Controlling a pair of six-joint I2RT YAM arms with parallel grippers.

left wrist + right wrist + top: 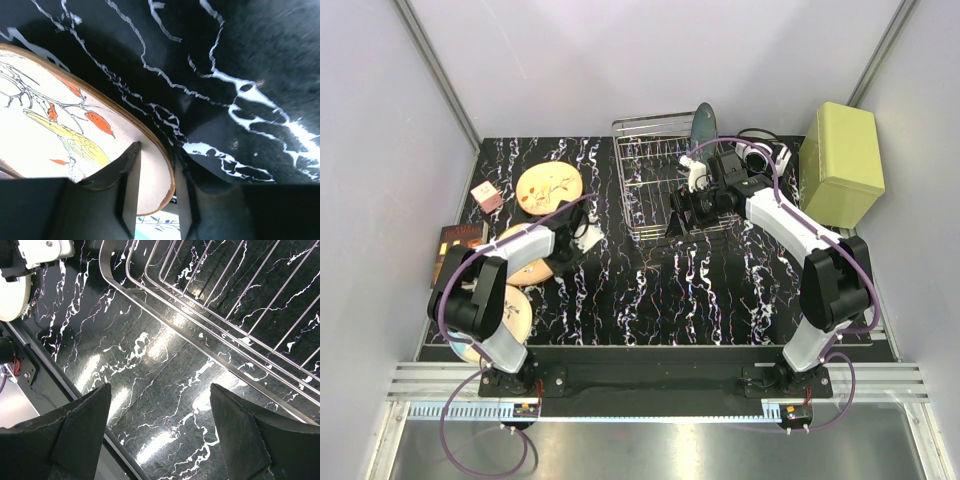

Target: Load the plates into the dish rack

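Three tan plates lie at the left: one apart [549, 187], one under my left arm [533, 271], one nearer the edge [515, 315]. The left wrist view shows the rim of a tan plate [60, 115] with bird and leaf motifs between the jaws. My left gripper [156, 150] [582, 240] is closing on that rim, one finger on its face, the other against its outer edge. A dark teal plate [704, 128] stands upright in the dish rack [655, 180] [225, 300]. My right gripper [685, 215] [160, 405] hangs open over the table at the rack's near edge, nothing between its fingers.
A pale green box [840, 165] stands at the back right, with cables [760, 145] beside it. A small pink box [487, 196] and a brown booklet [455, 240] lie at the far left. Grey walls close in the table on three sides.
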